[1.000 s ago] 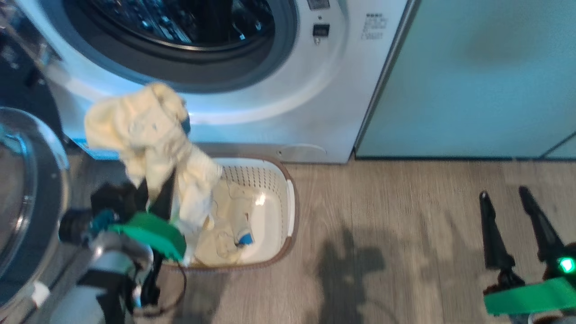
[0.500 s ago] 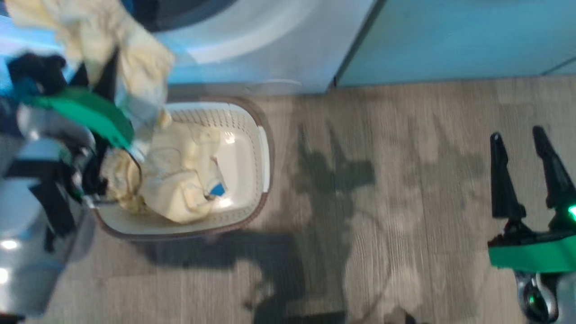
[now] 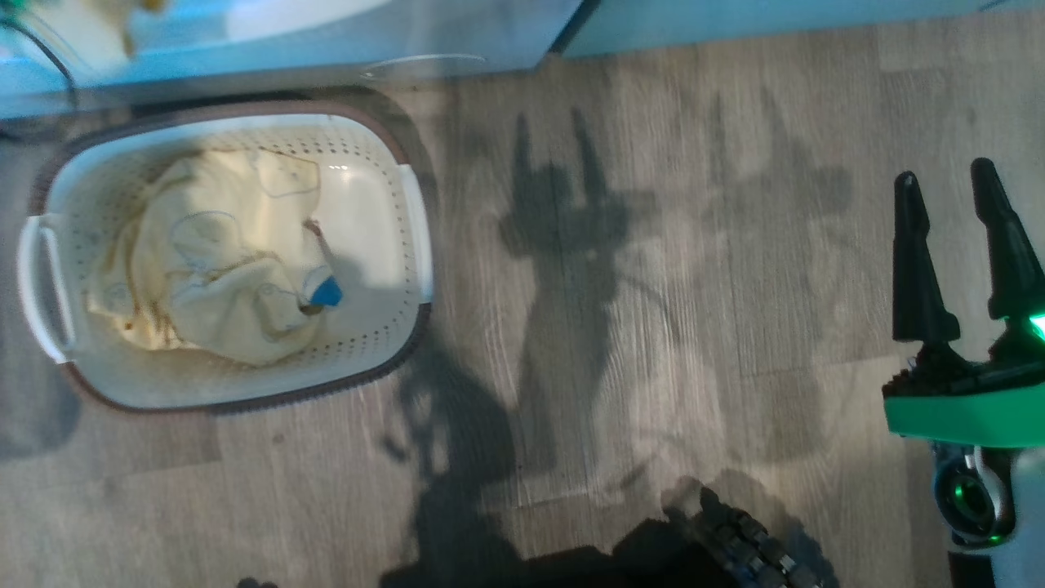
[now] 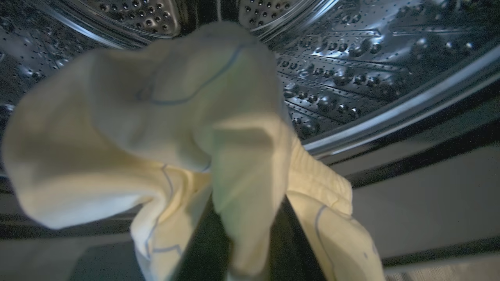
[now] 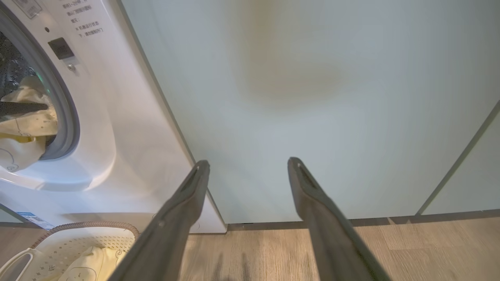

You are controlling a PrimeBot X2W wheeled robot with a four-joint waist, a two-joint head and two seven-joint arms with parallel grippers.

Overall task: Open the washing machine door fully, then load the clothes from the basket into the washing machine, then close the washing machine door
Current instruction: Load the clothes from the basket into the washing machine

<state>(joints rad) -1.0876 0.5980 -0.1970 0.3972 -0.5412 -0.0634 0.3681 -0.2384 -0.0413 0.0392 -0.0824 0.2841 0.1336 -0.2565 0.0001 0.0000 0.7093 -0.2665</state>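
The cream basket (image 3: 412, 237) stands on the floor before the washing machine (image 5: 117, 128) and holds pale yellow clothes (image 3: 220, 269) with a blue trim. My left gripper (image 4: 248, 234) is shut on another cream garment (image 4: 164, 117), which drapes over its dark fingers at the grey-ringed drum mouth (image 5: 64, 117). The perforated steel drum (image 4: 351, 78) lies just behind the garment. In the right wrist view the garment (image 5: 23, 128) hangs over the lip of the mouth. My right gripper (image 3: 951, 188) hovers open and empty above the floor at the right. The washing machine door is out of view.
Pale green cabinets (image 5: 312, 97) stand right of the machine. Wood-look floor (image 3: 653, 286) stretches between the basket and my right gripper. My dark base (image 3: 727, 543) shows at the bottom edge of the head view.
The head camera has tilted down, so the basket now sits higher and further left. My left arm has carried the garment out of the head view to the drum mouth. The right gripper stays open.
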